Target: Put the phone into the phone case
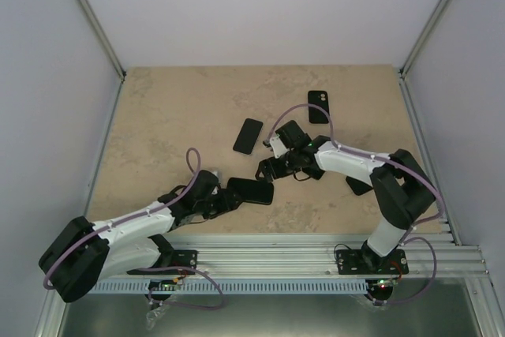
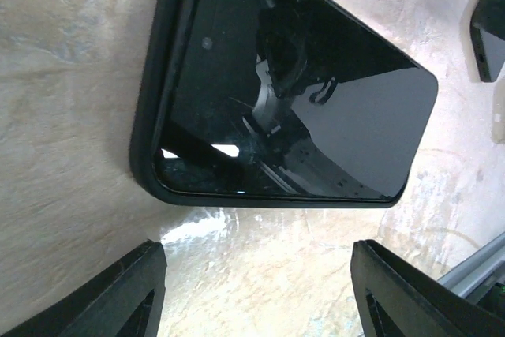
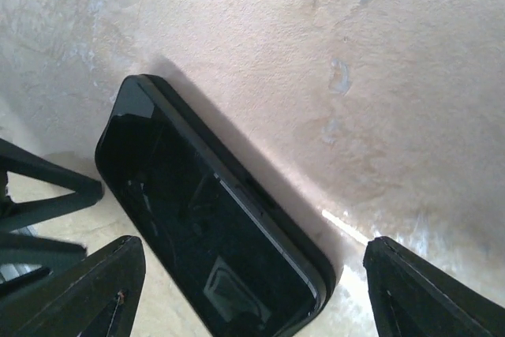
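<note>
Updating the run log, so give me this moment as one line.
left gripper open | right gripper open | phone flat on table, screen up, unheld | looks seated in case

Item 1, phone (image 1: 251, 191): a black slab with a glossy, dark screen. It lies flat and face up on the table (image 1: 173, 108), near the front edge and about mid-width, with its long axis running roughly left to right. The screen (image 2: 292, 100) shows reflections only and no lit display.

Item 2, phone case (image 2: 162, 76): matte black with rounded corners. It sits under and around the phone. Its rim stands proud along one long side (image 3: 260, 199) and wraps one short end. Seating at the far corners cannot be confirmed.
</note>
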You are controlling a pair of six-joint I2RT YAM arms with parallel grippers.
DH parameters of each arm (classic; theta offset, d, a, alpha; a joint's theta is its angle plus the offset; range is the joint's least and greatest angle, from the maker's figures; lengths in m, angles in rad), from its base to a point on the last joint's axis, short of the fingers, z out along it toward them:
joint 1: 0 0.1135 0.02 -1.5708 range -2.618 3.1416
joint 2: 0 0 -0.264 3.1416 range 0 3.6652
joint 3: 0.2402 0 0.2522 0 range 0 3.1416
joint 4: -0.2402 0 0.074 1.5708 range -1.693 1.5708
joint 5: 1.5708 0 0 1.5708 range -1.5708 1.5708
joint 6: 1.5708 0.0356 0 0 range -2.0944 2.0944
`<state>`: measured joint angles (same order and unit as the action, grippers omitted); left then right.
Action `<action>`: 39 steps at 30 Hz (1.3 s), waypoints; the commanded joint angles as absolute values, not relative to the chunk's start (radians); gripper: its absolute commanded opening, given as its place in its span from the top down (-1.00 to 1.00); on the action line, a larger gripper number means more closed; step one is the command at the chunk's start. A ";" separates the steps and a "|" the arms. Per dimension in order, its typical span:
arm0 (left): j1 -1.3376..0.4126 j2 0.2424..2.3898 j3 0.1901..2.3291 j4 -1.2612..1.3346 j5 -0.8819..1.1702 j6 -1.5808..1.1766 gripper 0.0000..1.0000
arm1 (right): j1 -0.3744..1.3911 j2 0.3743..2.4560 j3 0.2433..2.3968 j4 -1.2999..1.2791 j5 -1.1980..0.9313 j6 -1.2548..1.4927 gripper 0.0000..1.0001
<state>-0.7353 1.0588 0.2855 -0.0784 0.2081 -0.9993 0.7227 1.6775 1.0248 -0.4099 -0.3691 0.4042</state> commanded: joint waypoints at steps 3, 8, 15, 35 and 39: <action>-0.750 1.090 0.266 -0.013 0.234 -1.035 -0.44 | 0.708 1.778 1.070 -0.369 -0.471 0.325 -0.59; -0.750 1.160 0.262 0.058 0.250 -1.042 -0.61 | 0.708 1.804 1.055 -0.353 -0.503 0.325 -0.63; -0.747 1.236 0.292 0.050 0.217 -1.011 -0.74 | 0.710 1.784 0.982 -0.316 -0.545 0.341 -0.64; -0.680 1.442 0.460 -0.003 0.191 -0.873 -0.77 | 0.866 1.576 0.734 -0.123 -0.524 0.615 -0.64; -0.677 1.503 0.515 -0.003 0.197 -0.843 -0.76 | 0.912 1.590 0.727 -0.072 -0.520 0.673 -0.64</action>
